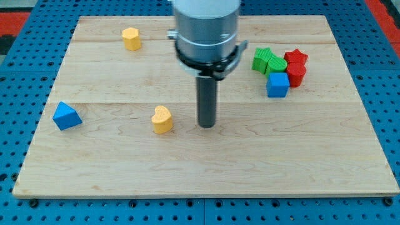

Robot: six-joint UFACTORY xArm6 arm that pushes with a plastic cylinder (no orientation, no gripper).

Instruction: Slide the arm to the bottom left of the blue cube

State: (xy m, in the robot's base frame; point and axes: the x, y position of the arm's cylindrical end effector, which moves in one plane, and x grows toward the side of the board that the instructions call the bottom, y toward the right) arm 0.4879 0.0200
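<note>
The blue cube (277, 85) sits at the view's right, touching a cluster of two green blocks (269, 62) and two red blocks (295, 67) above and right of it. My tip (206, 125) rests on the board near the middle, well to the left of and lower than the blue cube, with bare board between them. A yellow heart-shaped block (162, 119) lies just left of my tip.
A blue triangular block (66, 116) lies at the view's left. A yellow block (131, 38) sits at the top left. The wooden board (200, 175) rests on a blue pegboard surface; its edges lie near the view's borders.
</note>
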